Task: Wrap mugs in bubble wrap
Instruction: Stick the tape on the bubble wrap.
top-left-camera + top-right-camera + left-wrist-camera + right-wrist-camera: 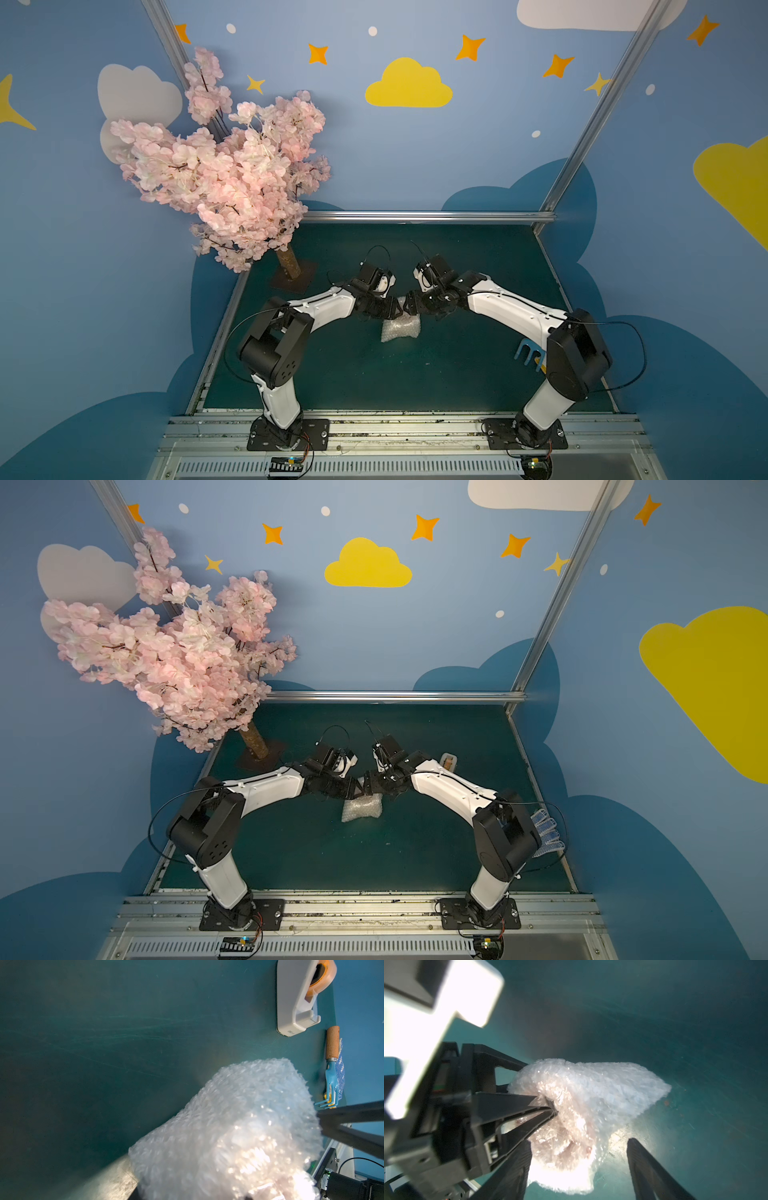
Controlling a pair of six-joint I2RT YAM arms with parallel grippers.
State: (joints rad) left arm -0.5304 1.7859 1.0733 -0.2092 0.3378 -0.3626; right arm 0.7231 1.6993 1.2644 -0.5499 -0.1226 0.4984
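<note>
Mid-table, on the green mat: the bubble wrap is bunched into a lumpy, closed bundle, and both arms lean in over its far edge, wrists nearly touching. It shows in both top views.

Left gripper: seen from the right wrist, its two dark fingers stand apart, with the bundle between them. It has the wrap pinched, with the jaws only partly shut on it.

Right gripper: the jaws are spread wide. One finger lies against the edge of the bundle. The other stands clear of it over bare mat. It grips nothing.

From the left wrist the bundle fills the lower half of the view, bubbles glinting. The left arm's own fingertips are buried under it.

The film hides what is inside. Only a faint reddish spot shows through in the right wrist view. I cannot tell whether the pinched end is lifted off the mat.

Right side of the table, well apart from the bundle:
- A cream tape dispenser holding an orange-brown roll.
- A blue hand rake with a wooden handle.
- A blue-dotted glove, just beside the rake and partly behind the right arm.

Far left corner: a pink blossom tree on a flat base.
</note>
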